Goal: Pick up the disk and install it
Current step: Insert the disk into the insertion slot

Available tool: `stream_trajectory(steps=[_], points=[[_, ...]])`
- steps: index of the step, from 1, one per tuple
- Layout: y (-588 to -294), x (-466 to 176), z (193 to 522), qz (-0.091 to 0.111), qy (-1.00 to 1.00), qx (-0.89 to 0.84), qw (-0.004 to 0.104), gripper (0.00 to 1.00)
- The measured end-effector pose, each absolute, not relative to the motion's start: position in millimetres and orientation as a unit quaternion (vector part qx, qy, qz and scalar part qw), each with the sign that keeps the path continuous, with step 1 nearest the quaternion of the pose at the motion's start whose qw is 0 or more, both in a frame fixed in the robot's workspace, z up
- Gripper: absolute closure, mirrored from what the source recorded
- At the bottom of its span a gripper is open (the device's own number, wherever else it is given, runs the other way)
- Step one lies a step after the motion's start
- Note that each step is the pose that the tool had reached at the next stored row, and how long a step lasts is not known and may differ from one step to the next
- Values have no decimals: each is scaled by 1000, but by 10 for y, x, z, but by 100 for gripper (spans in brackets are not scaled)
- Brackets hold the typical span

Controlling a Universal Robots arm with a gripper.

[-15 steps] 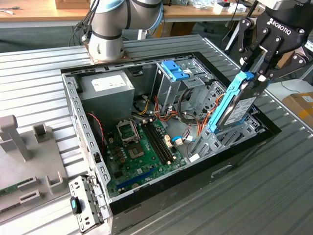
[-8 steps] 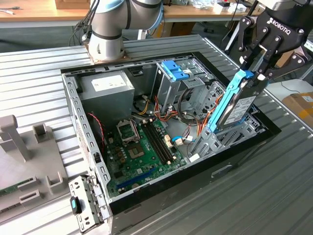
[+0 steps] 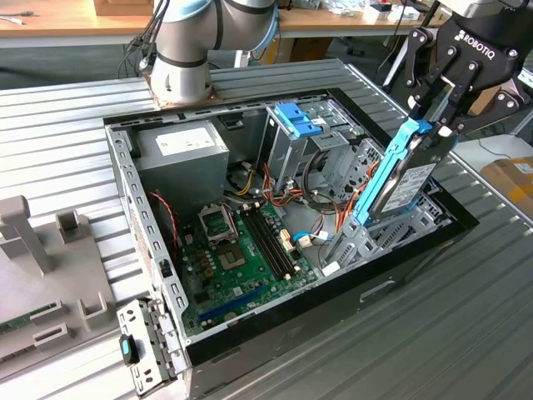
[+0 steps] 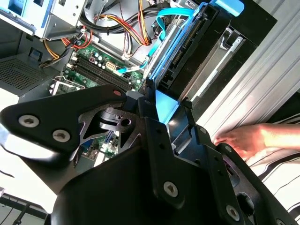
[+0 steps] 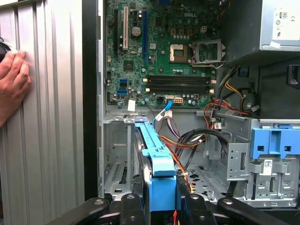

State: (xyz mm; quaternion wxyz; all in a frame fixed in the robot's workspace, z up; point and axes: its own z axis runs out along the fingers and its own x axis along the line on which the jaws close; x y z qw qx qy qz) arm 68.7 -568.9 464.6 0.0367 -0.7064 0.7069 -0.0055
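The disk (image 3: 405, 177), a grey drive in bright blue carrier rails, is held on edge and tilted over the drive bay (image 3: 376, 243) at the open computer case's end on the exterior view's right. My gripper (image 3: 435, 125) is shut on its upper end, and its lower end reaches down to the bay's metal frame. In the second wrist view the disk (image 4: 174, 43) runs away from my gripper (image 4: 164, 105) toward the case. In the first wrist view the blue rail (image 5: 151, 147) rises from between the fingers (image 5: 136, 197), above the bay (image 5: 117, 164).
The open case (image 3: 125, 171) holds a green motherboard (image 3: 241, 250), a grey power-supply box (image 3: 183, 143), loose cables and a tall metal cage with a blue latch (image 3: 296, 121). A person's hand (image 4: 243, 138) (image 5: 11, 79) rests on the ribbed table beside the case. A grey fixture (image 3: 42, 246) lies at the exterior view's left.
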Motion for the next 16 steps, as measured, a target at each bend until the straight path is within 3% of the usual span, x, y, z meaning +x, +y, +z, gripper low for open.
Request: stream_trajectory(steps=[16], points=[[-5690,701,4768,-8,707,-707,34,64]])
